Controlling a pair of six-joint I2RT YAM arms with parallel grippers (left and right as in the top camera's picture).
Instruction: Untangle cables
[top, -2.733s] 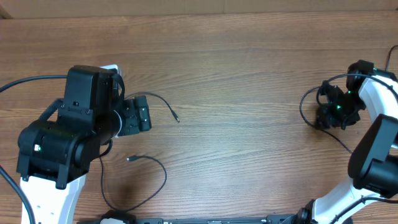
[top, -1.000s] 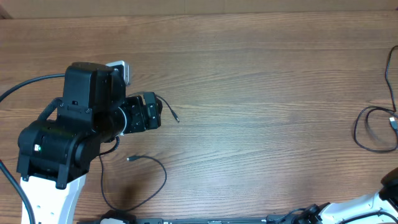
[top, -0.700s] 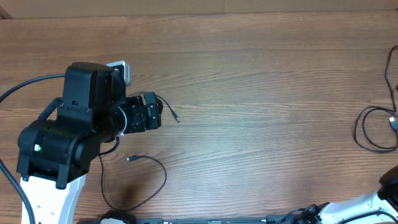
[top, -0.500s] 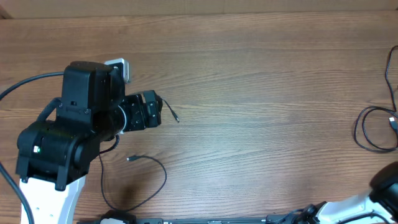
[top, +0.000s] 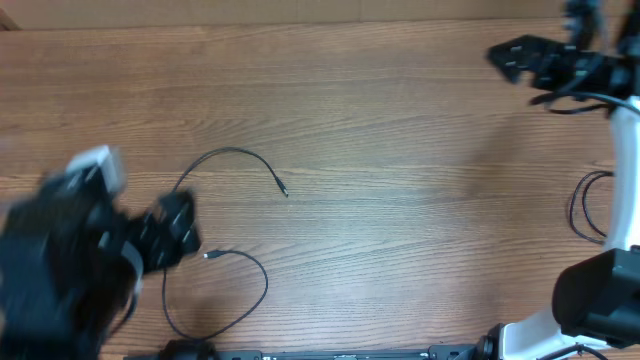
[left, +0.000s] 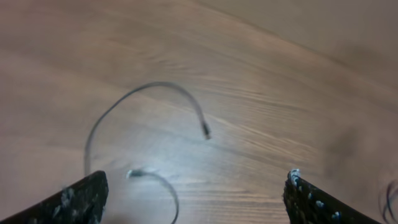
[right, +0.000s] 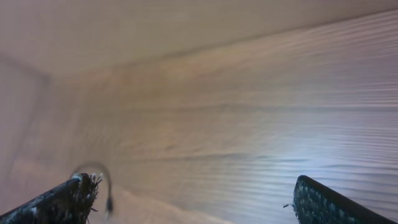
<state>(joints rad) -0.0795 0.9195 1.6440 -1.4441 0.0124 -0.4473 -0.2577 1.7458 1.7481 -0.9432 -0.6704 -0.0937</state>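
Pulled left gripper (top: 178, 228) off the arc cable (top: 228, 152), now down-left of it and blurred. Bared the cable's upper arc. Swung right gripper (top: 512, 58) back into view, far up-right of that cable, jaws wide apart.

— What lies on the tabletop (top: 400, 120)?
— Thin black cords, all loose. The arched cable (top: 232, 151) curves over left of centre, its silvery plug tip pointing down and right. Just below, the hooked cable (top: 264, 284) sweeps round in an open loop, its tip facing left.
— Do the two join?
— Cannot tell. The looped cable (top: 577, 210) lies well apart, at the right edge.
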